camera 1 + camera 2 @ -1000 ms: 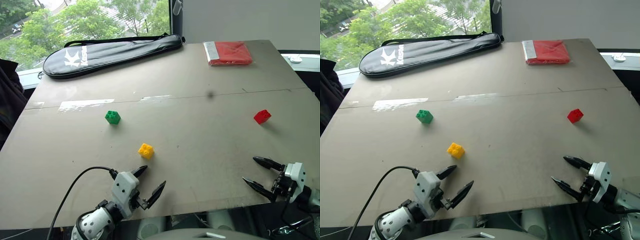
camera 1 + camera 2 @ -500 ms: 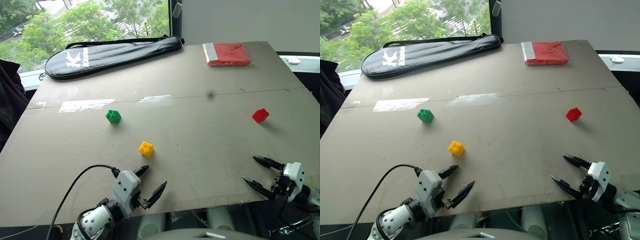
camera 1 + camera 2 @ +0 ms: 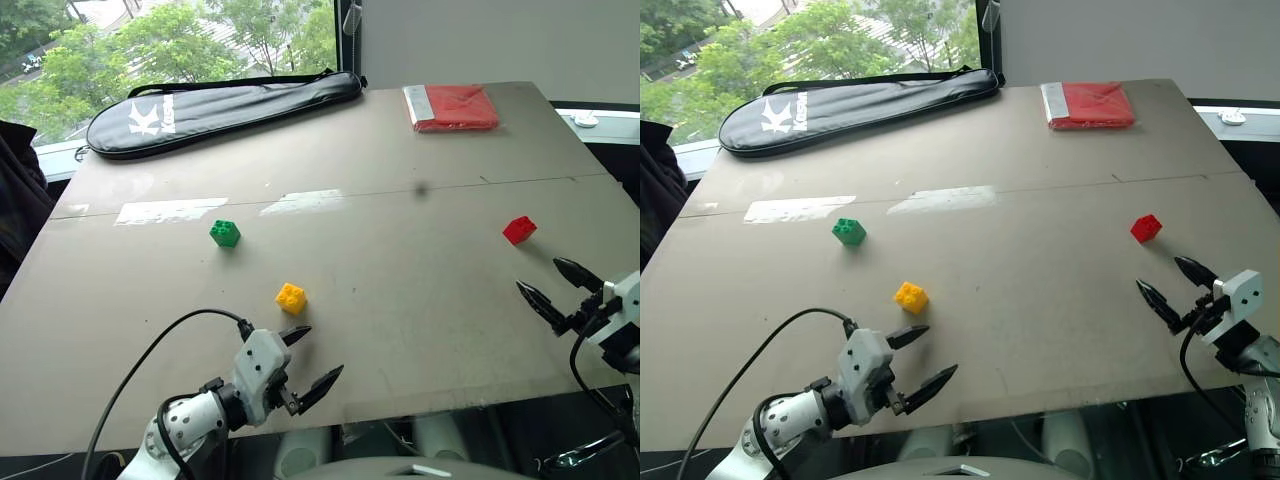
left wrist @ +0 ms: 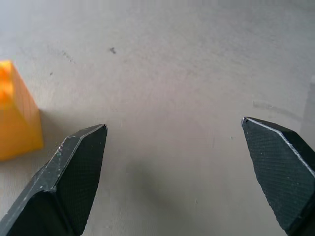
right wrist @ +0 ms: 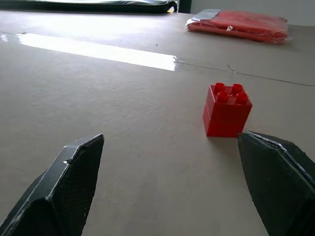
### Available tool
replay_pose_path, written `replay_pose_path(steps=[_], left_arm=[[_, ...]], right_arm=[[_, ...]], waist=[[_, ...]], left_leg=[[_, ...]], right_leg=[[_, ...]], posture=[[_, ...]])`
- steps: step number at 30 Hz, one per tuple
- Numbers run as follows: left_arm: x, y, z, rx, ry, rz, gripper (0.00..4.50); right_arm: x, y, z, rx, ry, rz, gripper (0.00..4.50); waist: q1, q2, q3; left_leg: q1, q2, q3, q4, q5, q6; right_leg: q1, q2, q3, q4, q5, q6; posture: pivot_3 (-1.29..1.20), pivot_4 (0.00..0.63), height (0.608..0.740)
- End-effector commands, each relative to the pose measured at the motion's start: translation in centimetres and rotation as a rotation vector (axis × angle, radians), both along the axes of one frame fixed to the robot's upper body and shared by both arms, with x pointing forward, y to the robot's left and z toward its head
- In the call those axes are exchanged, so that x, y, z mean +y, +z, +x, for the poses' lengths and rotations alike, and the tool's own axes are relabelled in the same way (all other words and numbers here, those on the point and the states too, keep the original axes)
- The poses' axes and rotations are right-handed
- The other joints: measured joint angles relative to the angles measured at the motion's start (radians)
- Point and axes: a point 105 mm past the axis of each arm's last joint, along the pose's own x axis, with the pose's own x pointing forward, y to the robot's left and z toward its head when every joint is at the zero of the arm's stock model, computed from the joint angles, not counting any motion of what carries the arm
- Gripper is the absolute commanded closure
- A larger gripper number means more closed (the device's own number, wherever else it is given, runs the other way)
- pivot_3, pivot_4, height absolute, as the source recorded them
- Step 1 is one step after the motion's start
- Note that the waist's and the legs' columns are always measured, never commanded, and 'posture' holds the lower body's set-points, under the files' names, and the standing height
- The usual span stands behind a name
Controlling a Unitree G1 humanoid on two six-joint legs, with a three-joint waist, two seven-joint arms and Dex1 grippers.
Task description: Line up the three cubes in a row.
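Three studded cubes lie apart on the grey table [image 3: 400, 260]. The green cube [image 3: 225, 233] is at the left, the yellow cube [image 3: 291, 297] nearer the front, the red cube [image 3: 519, 230] at the right. My left gripper [image 3: 314, 358] hovers open at the front edge, just short of the yellow cube [image 4: 15, 115], nothing between its fingers. Over at the right edge, my right gripper [image 3: 553, 283] is open and empty, a short way in front of the red cube [image 5: 226, 110].
A black racket bag [image 3: 220, 105] lies along the far left edge. A flat red packet [image 3: 452, 107] sits at the far right corner. A black cable [image 3: 150, 375] loops from my left wrist over the table's front edge.
My right gripper has moved forward and up toward the red cube. My left gripper has edged up and slightly right, closer to the yellow cube. The cubes have not moved.
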Motion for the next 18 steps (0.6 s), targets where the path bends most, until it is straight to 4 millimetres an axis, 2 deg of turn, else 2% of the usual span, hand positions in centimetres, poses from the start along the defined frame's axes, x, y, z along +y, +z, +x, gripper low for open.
replay_pose_path(steps=[1, 3, 7, 14, 17, 18], left_arm=[[-0.7, 3.2, 1.0, -0.065, -0.093, -0.011, 0.03], [-1.0, 3.8, 1.2, -0.064, -0.128, -0.005, 0.03], [-1.7, 6.4, 2.1, -0.092, -0.204, -0.045, 0.03], [-2.8, 8.1, 2.8, -0.132, -0.272, 0.001, 0.03], [-3.1, 8.4, 2.9, -0.137, -0.285, 0.011, 0.00], [-3.1, 8.5, 2.9, -0.138, -0.286, 0.013, 0.00]], right_arm=[[-1.5, 0.9, 2.6, 0.062, -0.087, -0.067, 0.00], [-1.7, 0.8, 3.6, 0.093, -0.099, -0.066, 0.00], [-1.1, 0.6, 5.9, 0.148, -0.107, -0.090, 0.00], [0.4, 0.6, 8.0, 0.162, -0.093, -0.035, 0.00], [0.5, 0.7, 8.4, 0.155, -0.107, -0.030, 0.88], [0.6, 0.8, 8.4, 0.150, -0.106, -0.026, 1.46]], waist=[[0.000, 0.000, 0.000], [0.000, 0.000, 0.000], [-0.002, 0.000, 0.000], [-0.002, 0.000, 0.000], [-0.002, 0.000, 0.000], [-0.002, 0.000, 0.000]], left_leg=[[0.000, 0.000, 0.000, 0.000, 0.000, 0.000], [0.000, 0.000, 0.000, 0.001, 0.000, 0.000], [0.000, 0.000, 0.000, 0.000, 0.000, 0.000], [-0.001, 0.000, 0.000, 0.000, 0.000, 0.000], [-0.001, 0.000, 0.000, 0.000, 0.000, 0.000], [-0.001, 0.000, 0.000, 0.000, 0.000, 0.000]], right_leg=[[0.000, 0.000, 0.000, 0.000, 0.000, -0.001], [0.000, 0.001, 0.000, 0.001, 0.001, -0.001], [0.000, 0.002, 0.001, 0.000, 0.003, -0.005], [0.000, 0.002, 0.002, -0.001, 0.004, -0.004], [0.000, 0.002, 0.002, -0.001, 0.004, -0.003], [0.000, 0.002, 0.002, -0.001, 0.005, -0.003]], posture=[[0.00, 0.150, 0.701], [0.00, 0.150, 0.701], [0.00, 0.150, 0.701], [0.00, 0.150, 0.701], [0.00, 0.150, 0.701], [0.00, 0.150, 0.701]])
